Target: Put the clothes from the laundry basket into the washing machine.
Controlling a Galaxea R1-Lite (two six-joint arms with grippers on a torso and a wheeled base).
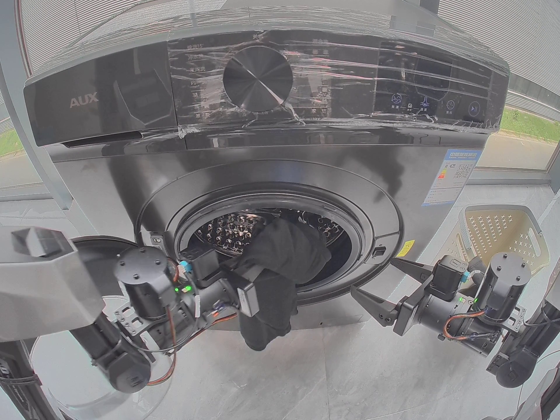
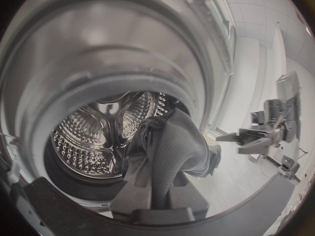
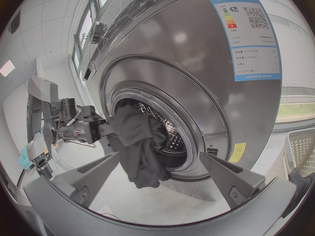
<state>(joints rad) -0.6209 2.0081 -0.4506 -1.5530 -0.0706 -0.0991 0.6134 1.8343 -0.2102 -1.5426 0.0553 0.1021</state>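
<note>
washing machine point(image 1: 326, 164): front-loader facing the robot, mouth open; the task's target, so everything should go in through the round opening and nowhere else
drum point(image 2: 95, 128): perforated steel and bare as far as can be seen; there is plenty of depth behind the cloth, so I judge a deep push safe
open door point(image 1: 99, 246): swung out to the robot's left, just beside the left arm; this is the tight side, so keep the elbow from drifting outward
door ring point(image 1: 364, 228): its lower lip is the edge that matters; cloth dragged across it is likely to snag or slide back out
laundry basket point(image 1: 528, 234): pale and perforated, on the floor to the right of the machine, near the right arm; its contents cannot be made out
dark garment point(image 1: 286, 258): bunched at the mouth, its upper part just inside, with a long tail hanging over the lip down the front; the step in hand is feeding it in; lift first so the tail clears the lip, then carry it well inward before letting go
left gripper point(image 2: 160, 194): clamped on the garment at the left of the mouth
right gripper point(image 1: 376, 278): jaws spread wide, holding nothing, well clear to the right; open floor lies below it, so it could tuck the tail in
</note>
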